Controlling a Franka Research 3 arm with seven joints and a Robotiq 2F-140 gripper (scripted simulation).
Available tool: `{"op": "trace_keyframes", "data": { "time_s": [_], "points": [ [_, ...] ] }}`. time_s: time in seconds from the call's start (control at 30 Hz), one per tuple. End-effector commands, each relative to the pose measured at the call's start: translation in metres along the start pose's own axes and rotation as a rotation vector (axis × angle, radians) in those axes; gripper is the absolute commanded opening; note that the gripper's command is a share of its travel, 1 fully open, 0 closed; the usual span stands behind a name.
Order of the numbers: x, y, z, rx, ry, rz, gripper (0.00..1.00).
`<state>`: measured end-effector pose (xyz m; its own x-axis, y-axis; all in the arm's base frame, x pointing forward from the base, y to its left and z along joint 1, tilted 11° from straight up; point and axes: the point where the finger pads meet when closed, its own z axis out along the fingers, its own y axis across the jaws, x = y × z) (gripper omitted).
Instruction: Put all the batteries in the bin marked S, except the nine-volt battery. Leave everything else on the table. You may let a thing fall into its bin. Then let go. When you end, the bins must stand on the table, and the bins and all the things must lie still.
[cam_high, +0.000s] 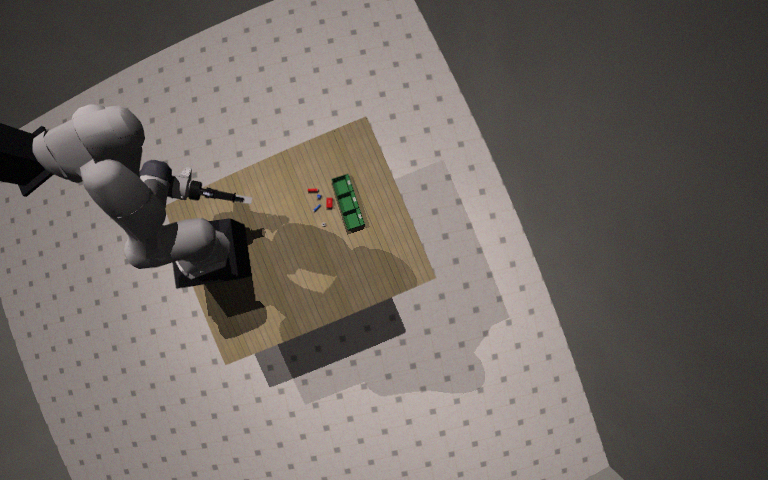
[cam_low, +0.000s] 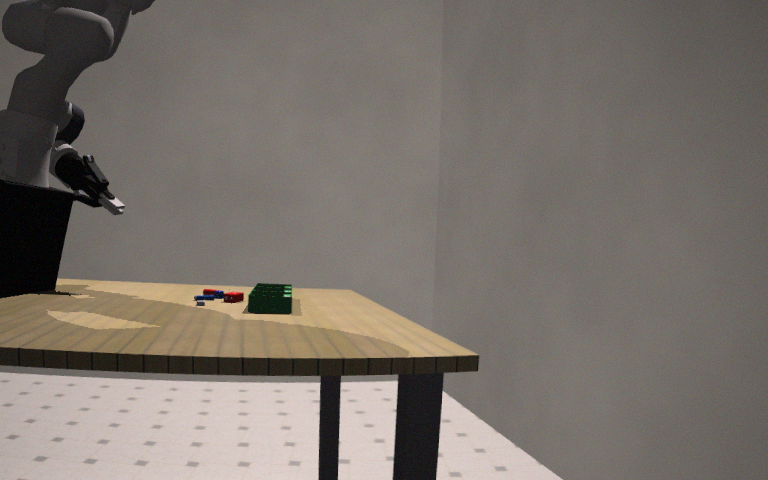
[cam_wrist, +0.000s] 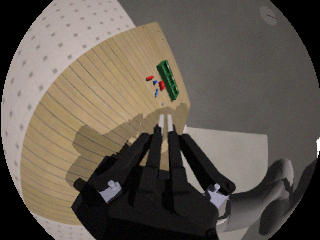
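My gripper (cam_high: 244, 199) hangs high above the table's far-left part, far from the objects, with its fingers shut on nothing; it also shows in the side view (cam_low: 116, 207) and the wrist view (cam_wrist: 166, 120). A green three-compartment bin row (cam_high: 347, 203) stands on the wooden table (cam_high: 300, 237), also seen in the side view (cam_low: 270, 298) and the wrist view (cam_wrist: 168, 80). Beside it lie a red block-shaped thing (cam_high: 329, 203), a red cylinder (cam_high: 312, 190), two small blue cylinders (cam_high: 317, 208) and a tiny grey piece (cam_high: 323, 224). The bin markings are too small to read.
The arm's black base (cam_high: 218, 260) stands at the table's left edge. The arm casts a large shadow over the table's middle. The table's right edge runs just beyond the bins.
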<state>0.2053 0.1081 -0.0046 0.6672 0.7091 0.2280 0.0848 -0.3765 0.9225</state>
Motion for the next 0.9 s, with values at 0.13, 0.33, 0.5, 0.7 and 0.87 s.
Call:
{"op": "trace_keyframes", "data": {
  "time_s": [0.13, 0.33, 0.5, 0.7, 0.87],
  "points": [
    [-0.021, -0.008, 0.011, 0.073, -0.205, -0.109, 0.05],
    [-0.027, -0.011, 0.016, 0.123, -0.314, -0.112, 0.05],
    [-0.030, -0.014, 0.019, 0.193, -0.439, -0.094, 0.05],
    [-0.029, -0.017, 0.022, 0.275, -0.548, -0.082, 0.05],
    [-0.026, -0.020, 0.026, 0.350, -0.628, -0.062, 0.05]
  ]
}}
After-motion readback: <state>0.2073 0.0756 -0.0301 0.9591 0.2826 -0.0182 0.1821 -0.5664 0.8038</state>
